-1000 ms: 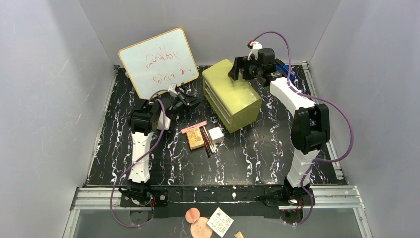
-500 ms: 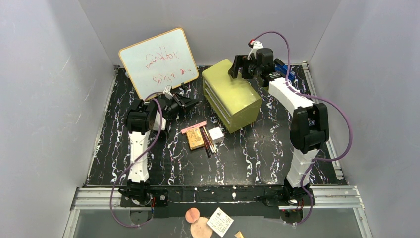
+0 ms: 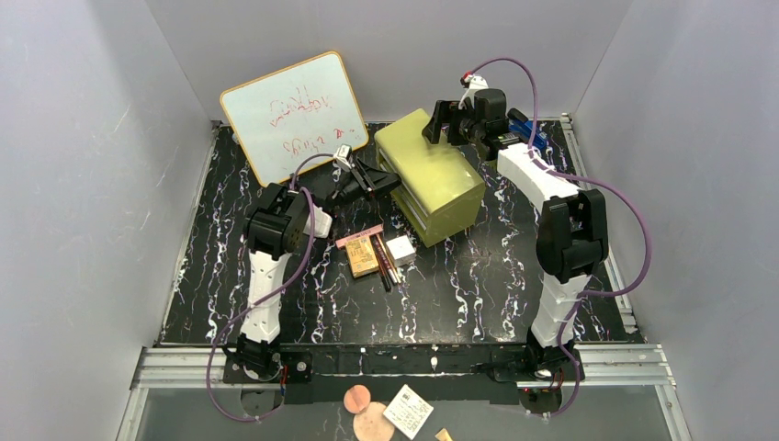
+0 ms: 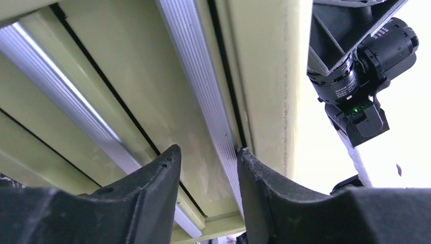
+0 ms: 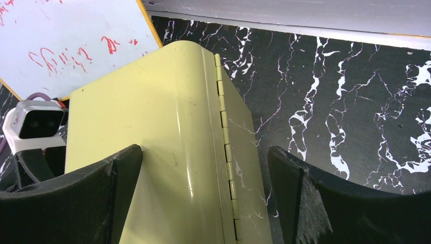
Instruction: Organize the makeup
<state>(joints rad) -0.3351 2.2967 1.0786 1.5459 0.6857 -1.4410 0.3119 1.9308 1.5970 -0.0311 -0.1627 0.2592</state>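
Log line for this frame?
left gripper open at silver rail on olive-yellow drawer chest | right gripper open over its hinged top | makeup set untouched

The makeup lies flat in one tight cluster on the surface, nearer the left jaws than the arm bases and well apart from the right jaws. The thin pink case [image 3: 359,237] is closest to the left jaws. The tan-orange palette [image 3: 362,259] sits just in front of it. Slim pencils [image 3: 382,266] lie side by side along the palette's right edge, and the small white box [image 3: 400,249] sits just beyond them.
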